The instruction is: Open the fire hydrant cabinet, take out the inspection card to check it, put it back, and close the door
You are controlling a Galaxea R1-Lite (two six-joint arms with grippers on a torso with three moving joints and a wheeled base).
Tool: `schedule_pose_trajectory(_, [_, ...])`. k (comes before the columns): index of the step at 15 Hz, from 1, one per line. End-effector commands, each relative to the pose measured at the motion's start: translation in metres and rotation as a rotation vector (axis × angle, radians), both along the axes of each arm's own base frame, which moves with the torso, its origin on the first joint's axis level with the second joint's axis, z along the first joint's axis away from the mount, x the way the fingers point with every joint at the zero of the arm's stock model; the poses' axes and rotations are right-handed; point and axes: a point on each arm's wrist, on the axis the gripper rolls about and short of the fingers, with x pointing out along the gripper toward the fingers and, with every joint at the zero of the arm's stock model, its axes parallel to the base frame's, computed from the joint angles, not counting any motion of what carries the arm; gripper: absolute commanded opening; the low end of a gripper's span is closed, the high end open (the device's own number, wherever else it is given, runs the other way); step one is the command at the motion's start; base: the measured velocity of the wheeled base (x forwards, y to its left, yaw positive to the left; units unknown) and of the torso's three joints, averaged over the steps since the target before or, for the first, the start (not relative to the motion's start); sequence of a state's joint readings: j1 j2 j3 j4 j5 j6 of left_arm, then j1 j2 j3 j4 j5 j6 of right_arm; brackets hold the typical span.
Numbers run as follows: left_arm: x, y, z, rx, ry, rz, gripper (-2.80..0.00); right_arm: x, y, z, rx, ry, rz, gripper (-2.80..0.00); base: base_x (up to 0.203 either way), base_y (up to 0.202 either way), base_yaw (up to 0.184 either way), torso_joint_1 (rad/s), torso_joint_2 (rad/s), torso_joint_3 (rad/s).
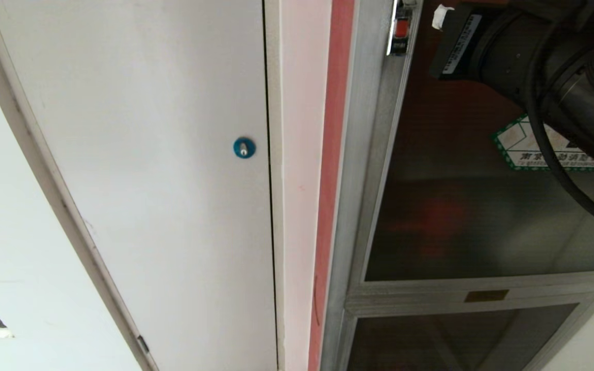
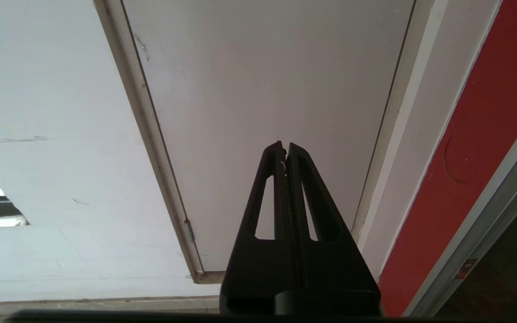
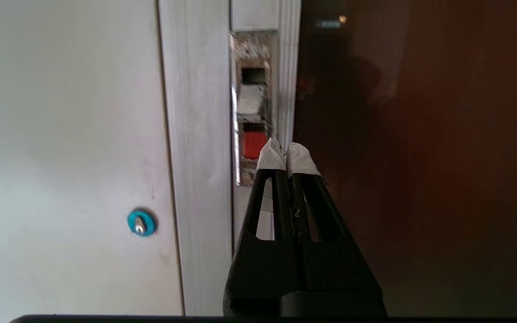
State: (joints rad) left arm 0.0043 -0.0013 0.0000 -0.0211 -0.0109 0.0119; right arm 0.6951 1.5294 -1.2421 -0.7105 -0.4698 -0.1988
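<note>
Right gripper [image 3: 286, 154] is closed, white-taped fingertips [image 3: 269, 157] pressed together, nothing held; it points at the silver frame edge of the door [image 3: 420, 157], just in front of the recessed latch [image 3: 251, 112] with its red tab; whether the tips touch the latch or frame cannot be told. In the head view the right arm [image 1: 534, 56] comes in from the upper right, crossing in front of the dark glass; its gripper tips are visible there.

Door [image 1: 482, 206] is shut, dark tinted glass in an aluminium frame; the white green-edged arrow sticker [image 1: 518, 147] sits on the glass, partly behind the arm and its black cable [image 1: 560, 170]. Fire hydrant cabinet [image 1: 351, 206] stands at the right of the scene, a red strip [image 1: 328, 206] along its left side; the smaller lower glass door [image 1: 457, 340] is below. Inspection card is not visible.

Left gripper [image 2: 285, 150] is closed and empty, parked facing the plain white panel door [image 2: 263, 89]; that white door [image 1: 147, 154] is left of the cabinet, with a round blue lock [image 1: 244, 148].
</note>
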Motion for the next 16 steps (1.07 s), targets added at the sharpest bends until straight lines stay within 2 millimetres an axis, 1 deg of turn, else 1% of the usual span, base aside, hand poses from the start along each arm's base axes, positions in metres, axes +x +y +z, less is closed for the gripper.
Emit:
schedule_pose_trajectory(1, [0.001,0.000,-0.002,0.000,0.007,0.000,-2.80,0.000,0.000,-0.004,0.008,-0.015,-0.008,-2.80,0.000,0.000,0.000,0.000,0.00,0.000])
schedule_pose_trajectory(3, [0.001,0.000,-0.002,0.000,0.009,0.000,-2.80,-0.001,0.000,-0.009,0.001,-0.008,-0.007,-2.80,0.000,0.000,0.000,0.000,0.00,0.000])
schedule_pose_trajectory(4, [0.001,0.000,-0.002,0.000,0.007,0.000,-2.80,-0.002,0.000,-0.010,-0.003,-0.005,-0.001,0.00,0.000,0.000,0.000,0.000,0.00,0.000])
schedule_pose_trajectory(7, [0.001,0.000,-0.002,0.000,0.009,0.000,-2.80,0.001,0.005,-0.012,-0.008,-0.008,0.006,0.00,0.000,0.000,0.000,0.000,0.00,0.000])
schedule_pose_trajectory(8, [0.001,0.000,-0.002,0.000,0.007,0.000,-2.80,0.005,0.008,-0.013,-0.018,-0.009,0.000,0.00,0.000,0.000,0.000,0.000,0.00,0.000])
schedule_pose_trajectory(12, [0.001,0.000,-0.002,0.000,0.009,0.000,-2.80,0.019,0.019,-0.006,-0.007,-0.055,-0.058,0.00,0.000,0.000,0.000,0.000,0.00,0.000])
schedule_pose_trajectory(16, [0.001,0.000,-0.002,0.000,0.007,0.000,-2.80,0.030,0.025,-0.009,0.001,-0.078,-0.107,0.00,0.000,0.000,0.000,0.000,0.00,0.000])
